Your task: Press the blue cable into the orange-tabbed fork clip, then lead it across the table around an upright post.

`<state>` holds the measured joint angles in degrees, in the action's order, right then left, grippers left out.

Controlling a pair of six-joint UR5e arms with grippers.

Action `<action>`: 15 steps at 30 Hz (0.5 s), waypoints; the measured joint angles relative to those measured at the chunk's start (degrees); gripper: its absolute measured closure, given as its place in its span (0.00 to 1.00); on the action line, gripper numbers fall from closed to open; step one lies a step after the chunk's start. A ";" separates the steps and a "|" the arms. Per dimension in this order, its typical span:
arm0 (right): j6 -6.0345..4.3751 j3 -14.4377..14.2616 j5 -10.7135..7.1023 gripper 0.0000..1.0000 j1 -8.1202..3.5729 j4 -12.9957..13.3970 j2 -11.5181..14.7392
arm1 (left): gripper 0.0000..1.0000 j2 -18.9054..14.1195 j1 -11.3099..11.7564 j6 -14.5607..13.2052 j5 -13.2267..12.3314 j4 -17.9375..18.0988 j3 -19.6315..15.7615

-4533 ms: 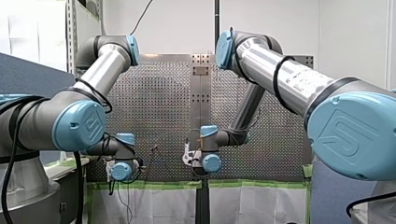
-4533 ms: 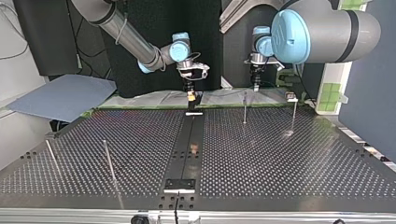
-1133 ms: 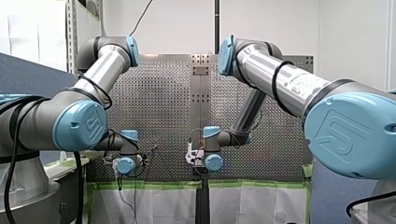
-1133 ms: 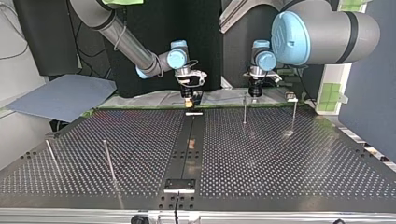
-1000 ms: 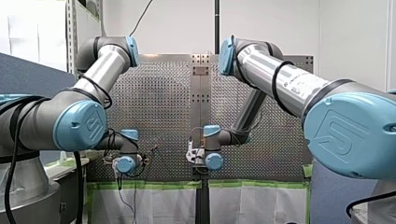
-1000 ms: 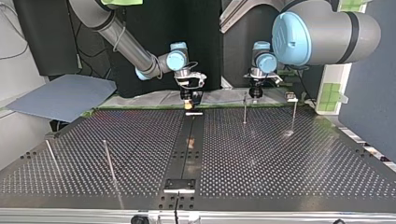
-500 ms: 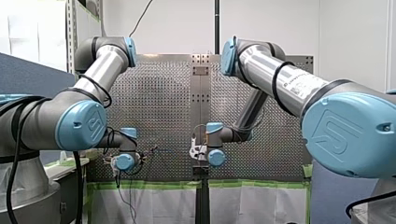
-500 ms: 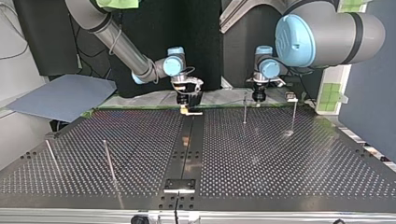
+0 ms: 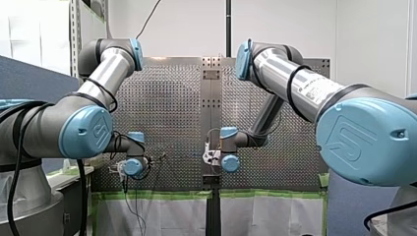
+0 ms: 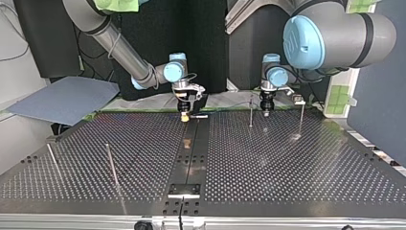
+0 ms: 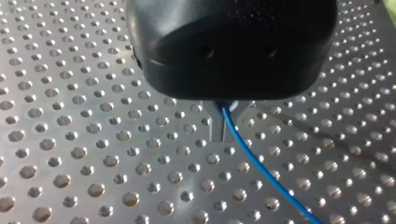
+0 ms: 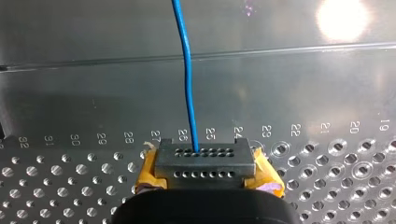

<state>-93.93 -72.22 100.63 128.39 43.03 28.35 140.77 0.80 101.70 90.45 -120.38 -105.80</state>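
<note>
— Gripper by gripper, then; the left gripper (image 11: 223,133)?
— Its metal fingers (image 11: 214,125) pinch the blue cable (image 11: 261,170); the cable trails off over the perforated surface (image 11: 93,140).
— And the right gripper (image 12: 200,156)?
— Yellow pads (image 12: 147,175) on either side of a black block with holes, from which the same cable runs straight ahead; in the top view the left gripper hangs near an upright post (image 10: 250,110) at the surface's far edge.
</note>
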 joint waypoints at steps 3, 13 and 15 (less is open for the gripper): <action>0.03 0.04 -0.05 1.00 -0.01 -0.09 0.00 | 1.00 0.01 0.09 -0.01 0.01 -0.14 0.20; 0.05 0.07 -0.07 1.00 0.12 -0.15 -0.05 | 0.81 0.05 0.11 -1.05 0.47 -0.91 0.34; 0.05 0.07 -0.08 1.00 0.18 -0.17 -0.04 | 0.65 0.05 0.14 -1.59 0.29 -1.44 0.34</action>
<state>-93.88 -72.14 100.55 128.56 42.86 28.31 140.83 0.94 100.11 90.74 -121.82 -105.46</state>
